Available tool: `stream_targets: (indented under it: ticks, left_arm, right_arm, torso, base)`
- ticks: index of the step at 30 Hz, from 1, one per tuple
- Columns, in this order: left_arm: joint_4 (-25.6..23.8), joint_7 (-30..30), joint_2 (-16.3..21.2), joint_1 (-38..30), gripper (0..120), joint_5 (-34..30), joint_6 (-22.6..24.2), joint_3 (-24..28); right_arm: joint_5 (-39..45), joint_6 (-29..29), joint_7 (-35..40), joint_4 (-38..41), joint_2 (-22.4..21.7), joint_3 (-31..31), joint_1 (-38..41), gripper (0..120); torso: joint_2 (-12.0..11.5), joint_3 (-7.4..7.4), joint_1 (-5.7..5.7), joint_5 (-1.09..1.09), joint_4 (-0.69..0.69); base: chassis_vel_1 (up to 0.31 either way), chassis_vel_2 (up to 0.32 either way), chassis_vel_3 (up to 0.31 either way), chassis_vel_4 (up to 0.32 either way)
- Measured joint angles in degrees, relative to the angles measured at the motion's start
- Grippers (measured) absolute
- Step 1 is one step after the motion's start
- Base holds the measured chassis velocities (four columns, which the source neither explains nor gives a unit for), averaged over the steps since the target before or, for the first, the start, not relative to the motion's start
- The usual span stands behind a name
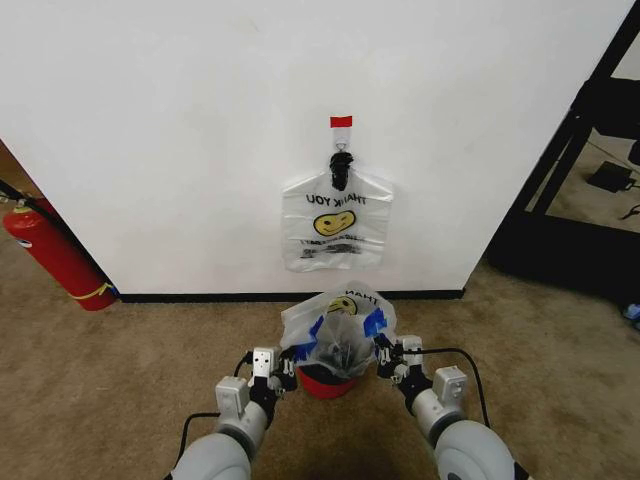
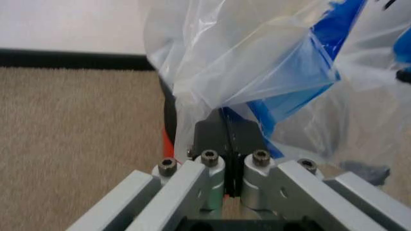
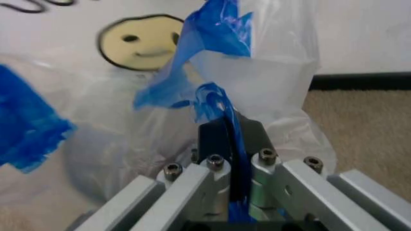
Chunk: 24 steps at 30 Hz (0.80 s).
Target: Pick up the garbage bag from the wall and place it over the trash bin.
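A translucent white garbage bag (image 1: 338, 322) with a yellow smiley and blue patches is spread over the black mesh trash bin (image 1: 326, 383), whose red part shows below it. My left gripper (image 1: 284, 368) is shut on the bag's left edge, my right gripper (image 1: 385, 353) on its right edge. In the left wrist view, the left gripper (image 2: 226, 129) pinches the plastic (image 2: 257, 72). In the right wrist view, the right gripper (image 3: 228, 132) clamps a blue patch of the bag (image 3: 128, 120). A second bag of the same kind (image 1: 336, 220) hangs from a black hook (image 1: 341, 165) on the wall (image 1: 180, 120).
A red tape strip (image 1: 341, 121) marks the wall above the hook. A red fire extinguisher (image 1: 55, 255) leans at the left by the black baseboard (image 1: 200, 296). A black frame (image 1: 575, 190) stands at the right. Brown carpet (image 1: 120, 380) lies around the bin.
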Motion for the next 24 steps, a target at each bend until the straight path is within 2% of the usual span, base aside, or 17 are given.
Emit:
stream_targets:
  ticks: [10,19,24]
  left_arm:
    - [1.32,0.24,0.36,2.38,0,2.02,0.12,1.49]
    - [6.87,0.25,-0.84,-2.07,0,0.04,0.75,3.28]
    - [8.29,0.18,-0.65,-3.20,0,-0.06,0.83,4.69]
  right_arm:
    - [-0.54,-2.64,1.60,-1.18,0.21,-0.19,0.12,0]
    - [0.43,-2.80,2.29,-7.25,2.33,-1.02,5.58,0]
    - [0.67,-3.15,2.19,-8.79,3.25,-0.93,6.44,0]
  torso:
    - [0.00,0.00,0.00,0.00,0.00]
    - [-0.01,0.01,0.01,0.00,0.00]
    - [-0.01,0.01,0.01,0.00,0.00]
  base:
    - [0.000,0.000,0.000,0.000]
    - [0.000,0.000,0.000,0.000]
    - [0.000,0.000,0.000,0.000]
